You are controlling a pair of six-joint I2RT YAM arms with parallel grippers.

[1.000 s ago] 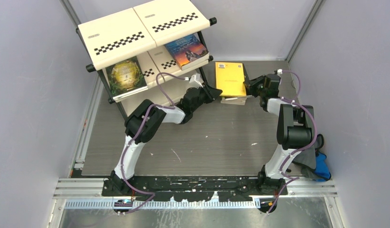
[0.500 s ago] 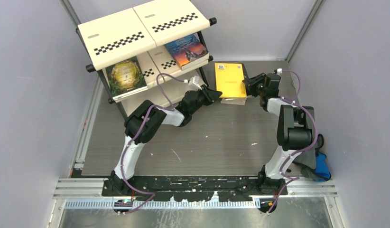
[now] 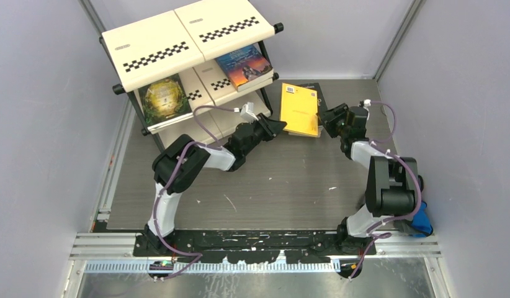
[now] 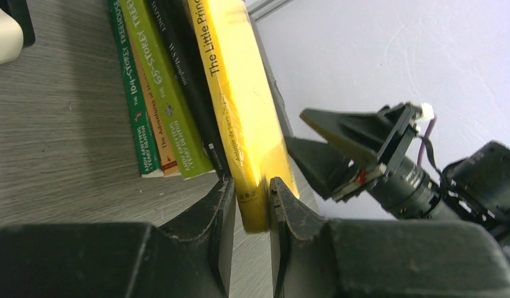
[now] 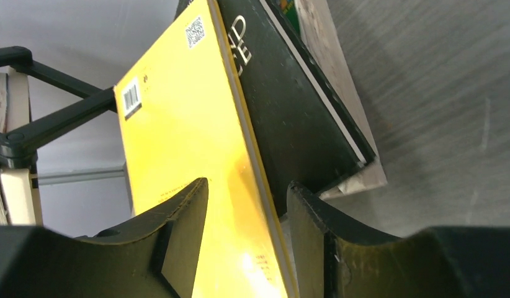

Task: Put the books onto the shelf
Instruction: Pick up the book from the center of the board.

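Next, with the left gripper (image 4: 252, 186) clamped on the yellow book (image 4: 231, 74) (right gripper (image 5: 247, 185) jaws parted astride it), we lift it clear, then swing it level toward the shelf (image 3: 159, 53).

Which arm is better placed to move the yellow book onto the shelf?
Left. The left gripper is clamped on the spine of the yellow book and is nearer the shelf; the right gripper has its jaws open around the book's edge.

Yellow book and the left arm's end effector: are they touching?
Touching. The left wrist view shows the yellow book pinched between both fingers of the left end effector, no gap either side.
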